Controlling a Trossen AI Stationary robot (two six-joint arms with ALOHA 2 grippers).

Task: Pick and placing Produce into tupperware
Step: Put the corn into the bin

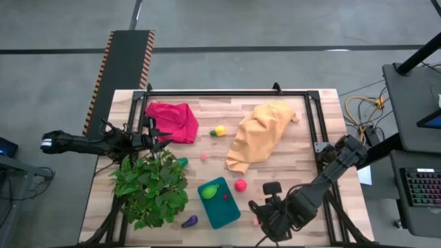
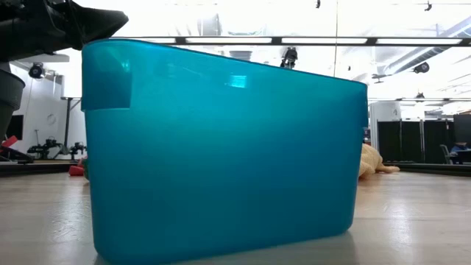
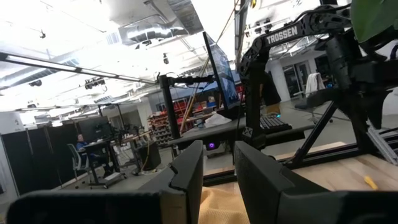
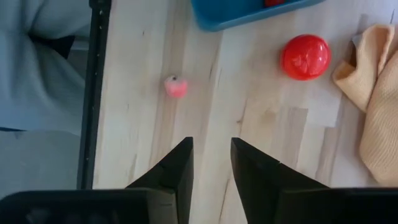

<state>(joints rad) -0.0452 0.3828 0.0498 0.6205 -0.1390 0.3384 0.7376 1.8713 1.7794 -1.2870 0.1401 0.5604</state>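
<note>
The right gripper [image 4: 210, 163] is hovering empty, jaws slightly parted, by the desk's front edge near a pink piece [image 4: 175, 86], likely lining up. The tupperware [image 1: 219, 202] is holding green and red produce. The left gripper [image 3: 217, 171], narrowly open, is waiting at the left edge.

red cloth [image 1: 172, 120] lying crumpled at the table's far left | yellow-orange cloth [image 1: 257, 136] sprawling bunched at the far centre-right | leafy green plant [image 1: 151, 186] sitting on the near left | wooden table [image 1: 289, 165] carrying all three | keyboard [image 1: 422, 187] resting on a stand beside the table
</note>
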